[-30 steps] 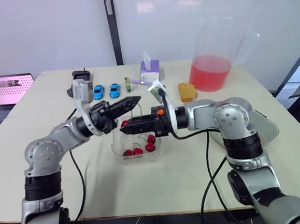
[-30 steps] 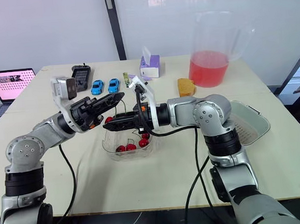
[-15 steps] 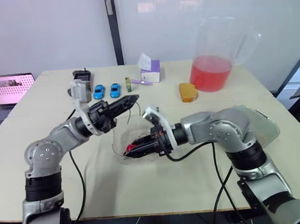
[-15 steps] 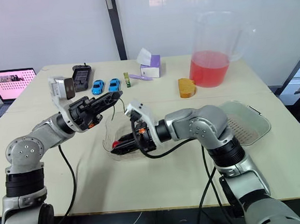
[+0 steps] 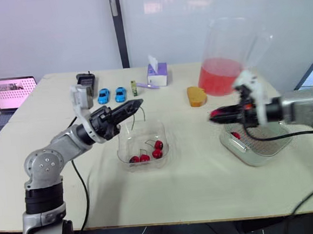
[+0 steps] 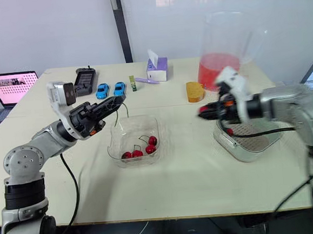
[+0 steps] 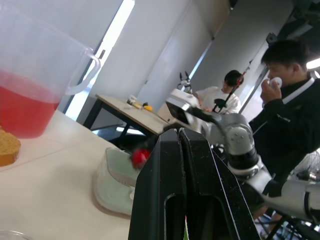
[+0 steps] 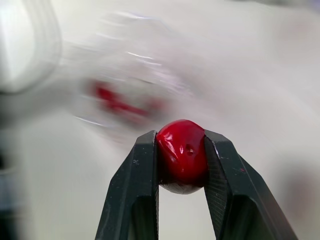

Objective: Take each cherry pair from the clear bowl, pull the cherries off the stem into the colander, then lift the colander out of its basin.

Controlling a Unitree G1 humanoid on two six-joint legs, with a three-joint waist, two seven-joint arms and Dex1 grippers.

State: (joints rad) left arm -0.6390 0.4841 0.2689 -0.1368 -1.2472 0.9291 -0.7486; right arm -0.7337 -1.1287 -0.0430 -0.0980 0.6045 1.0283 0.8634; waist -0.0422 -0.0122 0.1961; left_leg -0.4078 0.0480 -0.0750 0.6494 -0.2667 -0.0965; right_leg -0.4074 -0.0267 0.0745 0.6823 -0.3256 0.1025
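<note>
The clear bowl stands mid-table with several red cherries and stems in it. Above its far left rim my left gripper is shut on a thin green stem that dangles from its tips. At the right, my right gripper is shut on a single red cherry, just left of the colander and above the table. The colander sits in its basin and holds one cherry. The left wrist view shows that held cherry beyond my shut left fingers.
A big pitcher of red liquid stands behind the colander, with a yellow sponge to its left. Tissue box, two blue toy cars, a black device and a laptop line the far side. People are across the room.
My right gripper left the bowl and swung right to the colander's left side, carrying one cherry. My left gripper stayed above the bowl with the stem.
</note>
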